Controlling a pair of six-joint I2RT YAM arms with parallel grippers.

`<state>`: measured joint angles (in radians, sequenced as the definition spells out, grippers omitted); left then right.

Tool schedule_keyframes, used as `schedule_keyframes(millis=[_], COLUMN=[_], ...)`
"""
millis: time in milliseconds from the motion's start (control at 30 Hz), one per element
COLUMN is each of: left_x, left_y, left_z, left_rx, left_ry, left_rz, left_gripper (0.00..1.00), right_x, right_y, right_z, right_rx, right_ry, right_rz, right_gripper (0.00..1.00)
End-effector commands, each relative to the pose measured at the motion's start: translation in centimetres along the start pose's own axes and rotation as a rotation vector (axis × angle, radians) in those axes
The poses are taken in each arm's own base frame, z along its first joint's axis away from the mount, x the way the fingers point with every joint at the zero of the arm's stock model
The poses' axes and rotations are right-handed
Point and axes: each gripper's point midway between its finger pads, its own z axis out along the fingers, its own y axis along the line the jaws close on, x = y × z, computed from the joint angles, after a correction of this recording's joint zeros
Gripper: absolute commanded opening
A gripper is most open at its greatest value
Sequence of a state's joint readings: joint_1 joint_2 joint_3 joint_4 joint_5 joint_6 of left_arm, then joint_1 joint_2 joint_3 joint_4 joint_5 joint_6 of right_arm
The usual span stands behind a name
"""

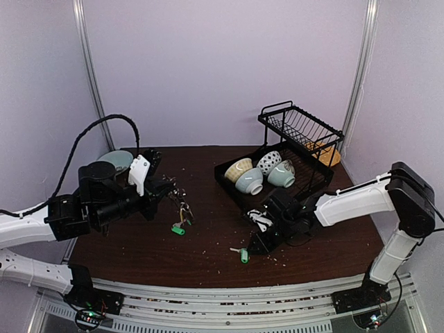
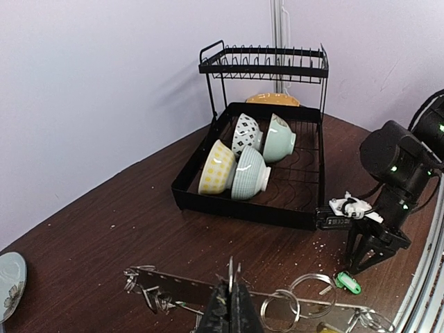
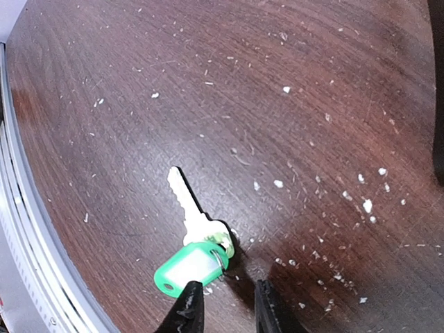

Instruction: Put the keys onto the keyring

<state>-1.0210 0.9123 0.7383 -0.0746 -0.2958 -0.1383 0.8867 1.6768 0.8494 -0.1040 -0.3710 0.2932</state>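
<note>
Our key [image 3: 189, 207] lies flat on the bench [image 3: 277, 104], low in the frame — light, thin, slippery. We think its green tag [image 3: 187, 269] is easiest to grab. Our right end effector [image 3: 227, 302] is slightly spread beside it — our left end effector [image 2: 232, 311] pinches the keyring [image 2: 231, 269].

left arm [image 1: 69, 211] raised, well left of dish rack [image 1: 300, 119]; left gripper [image 1: 164, 187] pinched shut on keyring [image 2: 231, 269]. right arm [image 1: 354, 201] bent low just in front of rack; right gripper [image 3: 229, 309] tips down, jaws slightly apart.
</note>
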Motion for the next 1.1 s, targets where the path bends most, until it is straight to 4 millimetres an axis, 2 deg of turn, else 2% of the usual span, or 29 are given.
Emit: schedule_keyframes(millis=[0, 167, 433, 567, 700, 800, 900, 967, 1067], left_x=[-1.6, -1.6, -1.5, -1.6, -1.7, -1.9, -2.1, -2.2, -2.3], left_y=[0.2, 0.3, 0.4, 0.5, 0.5, 0.5, 0.5, 0.5, 0.4], left_z=[-0.4, -0.6, -0.6, -0.6, -0.7, -0.7, -0.7, -0.7, -0.7], left_rx=[-0.004, -0.008, -0.014, -0.018, -0.019, -0.020, -0.018, -0.018, -0.016], left_ry=[-0.067, -0.068, -0.065, -0.066, -0.069, -0.070, -0.076, -0.077, -0.080], left_rz=[-0.029, -0.032, -0.029, -0.027, -0.023, -0.018, -0.016, -0.015, -0.016], left_gripper=[0.00, 0.00, 0.00, 0.00, 0.00, 0.00, 0.00, 0.00, 0.00], right_x=[0.3, 0.9, 0.6, 0.2, -1.8, -3.5, -4.1, -3.8, -2.6], right_y=[0.0, 0.0, 0.2, 0.4, -0.8, -3.7, -5.9, -6.3, -6.6], right_z=[0.8, 1.7, 2.1, 1.4, -1.2, -4.7, -8.6, -10.3, -11.2], right_rx=[-0.012, -0.027, -0.041, -0.038, 0.099, 0.370, 0.681, 0.817, 0.942], right_ry=[0.014, 0.039, 0.045, 0.035, -0.020, -0.053, -0.047, -0.014, 0.077], right_rz=[0.006, 0.011, 0.002, -0.015, -0.037, -0.049, -0.103, -0.136, -0.168], right_gripper=[0.28, 0.18, 0.01, 0.00, 0.00, 0.00, 0.00, 0.00, 0.00])
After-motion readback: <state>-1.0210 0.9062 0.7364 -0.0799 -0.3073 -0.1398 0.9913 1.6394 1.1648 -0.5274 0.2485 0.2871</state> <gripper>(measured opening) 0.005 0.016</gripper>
